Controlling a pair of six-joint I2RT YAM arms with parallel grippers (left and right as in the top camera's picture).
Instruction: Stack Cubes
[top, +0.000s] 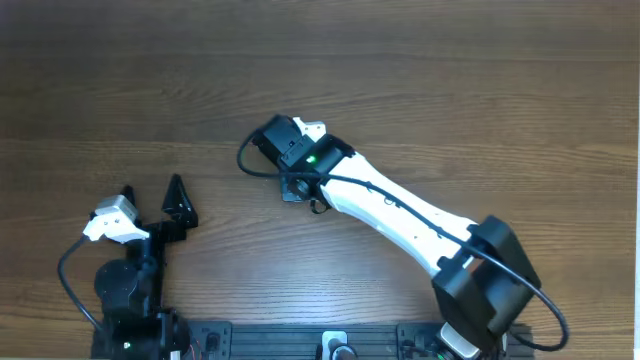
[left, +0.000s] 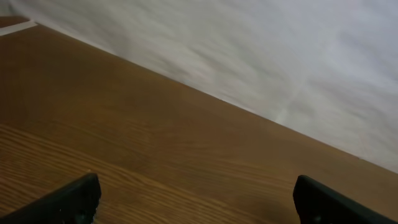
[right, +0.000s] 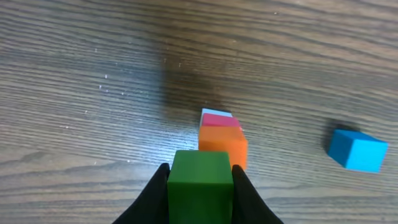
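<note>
Step in hand: placing the green wooden cube (right: 200, 196) on the stack, as I judge it.
Right gripper (right: 199, 177): clamped on the green cube, one dark finger on each side face; the cube is held off the wooden table (right: 93, 74).
Stack: orange cube (right: 222, 146) uppermost. Slivers of a red cube (right: 220, 121) and a pale blue cube (right: 216, 112) show past its far edge, apparently beneath it.
Offset: the green cube sits on the near side of the orange cube and slightly off to one side, so it is not yet centred over it.
Loose piece: a bright blue cube (right: 357, 149) lies on the table well apart from the stack, still to be stacked.
Left gripper (top: 152, 200): fingers spread wide, holding nothing, parked near its base.
Advice: centre over the orange top and square the edges. Descend slowly until the faces meet, then release and lift straight up.
Risk: a sideways nudge could topple the stack.
</note>
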